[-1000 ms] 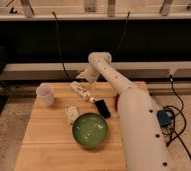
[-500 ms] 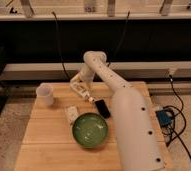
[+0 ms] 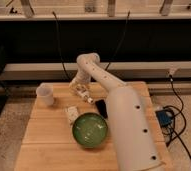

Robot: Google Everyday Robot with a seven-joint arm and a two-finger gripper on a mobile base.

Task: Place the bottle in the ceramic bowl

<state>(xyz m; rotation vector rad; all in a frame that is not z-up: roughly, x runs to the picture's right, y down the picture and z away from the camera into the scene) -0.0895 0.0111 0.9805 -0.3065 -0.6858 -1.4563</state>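
Slanting toward the table's back edge, the small pale bottle (image 3: 85,96), white-capped, sits right at the gripper (image 3: 79,89); whether the gripper grasps it cannot be told. Round, glossy green ceramic bowl (image 3: 90,130) nearer the front. Tapered white cup (image 3: 45,94) to the left, on a light wooden table (image 3: 44,145).

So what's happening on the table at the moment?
The robot's arm reaches across the wooden table, with its gripper down at the far side, right at the bottle. I cannot tell whether it has a hold on the bottle. The bottle is not yet in the green ceramic bowl, which sits nearer the front. A white cup stands to the left.
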